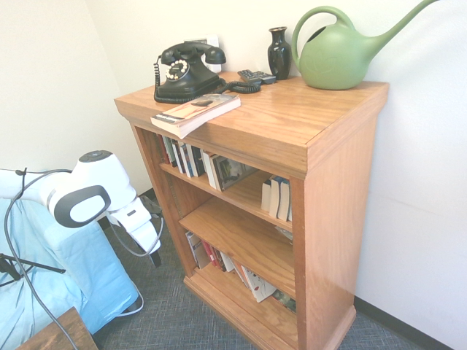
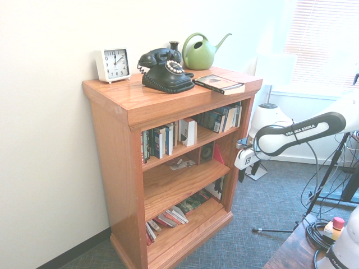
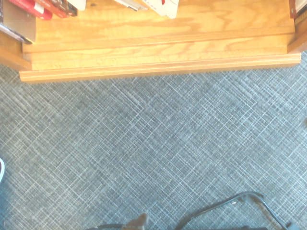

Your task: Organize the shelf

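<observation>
The shelf is an orange-brown bookcase with three open tiers. Rows of upright books fill the upper tier, and more books lean and lie in the bottom tier. A paperback lies flat near the front edge of the top board. My gripper hangs low in front of the shelf, apart from it, pointing down at the carpet, open and holding nothing. The wrist view shows the shelf's base board and carpet.
On the top board stand a black dial telephone, a green watering can, a dark vase, a remote and a white clock. A blue-covered object and a dark table corner stand nearby.
</observation>
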Controlling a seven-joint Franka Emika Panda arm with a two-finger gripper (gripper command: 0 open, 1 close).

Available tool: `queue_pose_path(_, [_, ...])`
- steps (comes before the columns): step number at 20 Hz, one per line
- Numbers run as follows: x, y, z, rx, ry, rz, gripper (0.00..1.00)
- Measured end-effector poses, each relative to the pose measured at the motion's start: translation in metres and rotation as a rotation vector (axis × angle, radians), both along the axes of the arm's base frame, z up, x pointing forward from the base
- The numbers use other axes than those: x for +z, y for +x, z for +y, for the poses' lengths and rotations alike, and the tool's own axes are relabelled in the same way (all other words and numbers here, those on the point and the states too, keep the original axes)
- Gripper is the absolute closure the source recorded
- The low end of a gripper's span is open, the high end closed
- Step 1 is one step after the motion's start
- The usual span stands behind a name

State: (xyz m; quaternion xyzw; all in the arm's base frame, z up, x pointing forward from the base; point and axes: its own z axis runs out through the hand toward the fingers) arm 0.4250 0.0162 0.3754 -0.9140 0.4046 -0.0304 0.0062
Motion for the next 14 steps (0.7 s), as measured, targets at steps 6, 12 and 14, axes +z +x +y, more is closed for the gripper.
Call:
queue_pose_path(6, [0.0004,0.0013,-0.0004,-0.002,0.000,-0.001,0.00])
queue_pose_path(12, [0.0015,0.0018,-0.0011,0.017,-0.046,-0.004,0.00])
queue_pose_path(14, [0.0022,0.0012,-0.0022,0.031,-0.103,-0.004,0.00])
